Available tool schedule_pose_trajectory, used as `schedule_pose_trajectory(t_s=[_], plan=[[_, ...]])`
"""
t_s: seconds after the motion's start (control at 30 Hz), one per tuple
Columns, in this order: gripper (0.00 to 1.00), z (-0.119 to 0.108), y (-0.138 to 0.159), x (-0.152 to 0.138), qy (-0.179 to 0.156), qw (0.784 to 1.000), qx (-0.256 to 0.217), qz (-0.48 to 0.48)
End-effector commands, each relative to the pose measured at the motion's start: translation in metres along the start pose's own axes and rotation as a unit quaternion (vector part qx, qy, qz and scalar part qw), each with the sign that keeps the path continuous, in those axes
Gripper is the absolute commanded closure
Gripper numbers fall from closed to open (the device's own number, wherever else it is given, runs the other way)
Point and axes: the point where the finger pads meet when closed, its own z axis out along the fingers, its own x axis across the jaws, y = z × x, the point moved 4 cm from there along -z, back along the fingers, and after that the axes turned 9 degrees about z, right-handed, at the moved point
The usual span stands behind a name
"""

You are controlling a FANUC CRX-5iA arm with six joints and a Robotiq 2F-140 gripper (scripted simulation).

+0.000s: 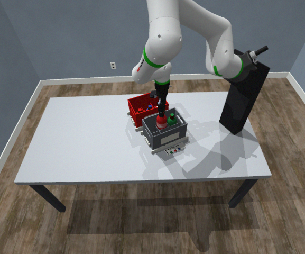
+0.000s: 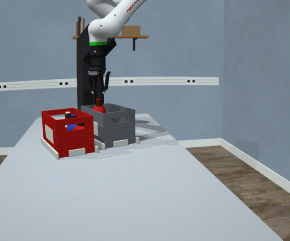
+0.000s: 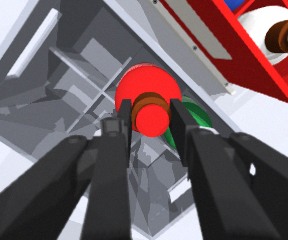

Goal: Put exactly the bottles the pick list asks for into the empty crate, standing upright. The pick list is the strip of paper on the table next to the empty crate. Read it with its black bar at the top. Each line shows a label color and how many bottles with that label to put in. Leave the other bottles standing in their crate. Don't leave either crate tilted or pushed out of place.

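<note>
My gripper (image 3: 150,113) is shut on the neck of a red-label bottle (image 1: 161,121) and holds it upright, partly down inside a back compartment of the grey crate (image 1: 164,130). The bottle's red shoulder shows above the crate rim in the exterior view (image 2: 98,107). A green-label bottle (image 1: 171,119) stands in the compartment beside it; it also shows in the wrist view (image 3: 196,116). The red crate (image 1: 146,108) behind holds several bottles, among them a blue one (image 2: 72,126) and a white one (image 3: 269,31). The pick list (image 1: 174,149) lies in front of the grey crate.
White stops (image 2: 76,151) sit around both crates' bases. The black robot pedestal (image 1: 242,95) stands at the table's right back. The two crates stand close together, corner to corner.
</note>
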Motion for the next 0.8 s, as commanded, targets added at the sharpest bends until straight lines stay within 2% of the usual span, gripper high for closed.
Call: schedule_pose_trajectory(t_s=[0.0, 0.77], plan=[[0.9, 0.003, -0.001, 0.0, 0.0, 1.0, 0.001, 0.0], [0.9, 0.023, -0.001, 0.0, 0.0, 1.0, 0.001, 0.0]])
